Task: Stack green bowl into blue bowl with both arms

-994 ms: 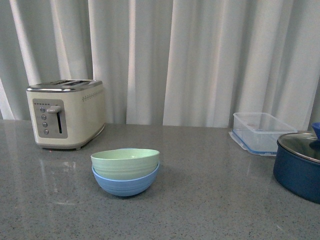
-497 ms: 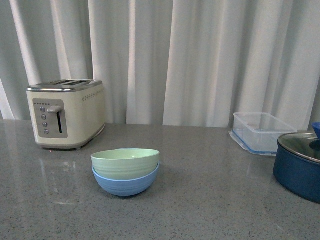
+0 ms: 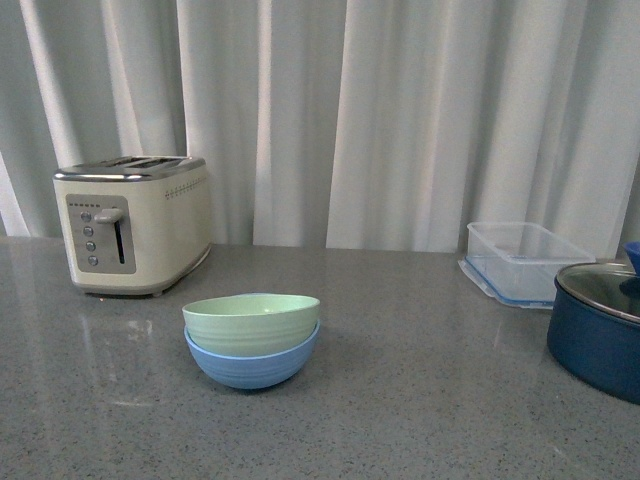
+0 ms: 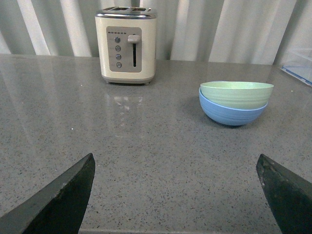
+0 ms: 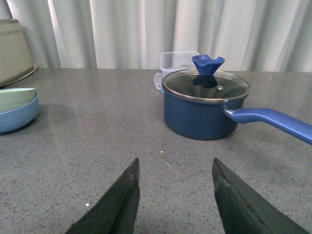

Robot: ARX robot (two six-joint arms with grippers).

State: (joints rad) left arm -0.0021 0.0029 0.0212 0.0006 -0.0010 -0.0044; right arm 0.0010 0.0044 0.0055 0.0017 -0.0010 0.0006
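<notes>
Grey speckled countertop (image 3: pixel 430 400) before pale pleated curtains (image 3: pixel 400 120), seen from 3 cameras. Near the middle of the counter, the green bowl (image 3: pixel 251 322) nested tilted inside the blue bowl (image 3: pixel 250 365), its near rim well above the blue rim. Behind and to the left, well apart from the stack, a cream toaster (image 3: pixel 132 226) with its lever up. At the far right, a clear plastic container (image 3: pixel 525 261) resting on its lid, and just in front of it a dark blue pot (image 3: pixel 597 335) under a glass lid. Neither arm visible from the front. From the left wrist, the left gripper (image 4: pixel 178 195) held low over bare counter, aimed toward toaster and bowls, its 2 black fingers (image 4: pixel 61 202) spread wide and holding nothing. From the right wrist, the right gripper (image 5: pixel 173 200) likewise low and level, facing the pot, fingers (image 5: pixel 114 204) parted with a clear gap and empty, bowls at the frame's edge.
</notes>
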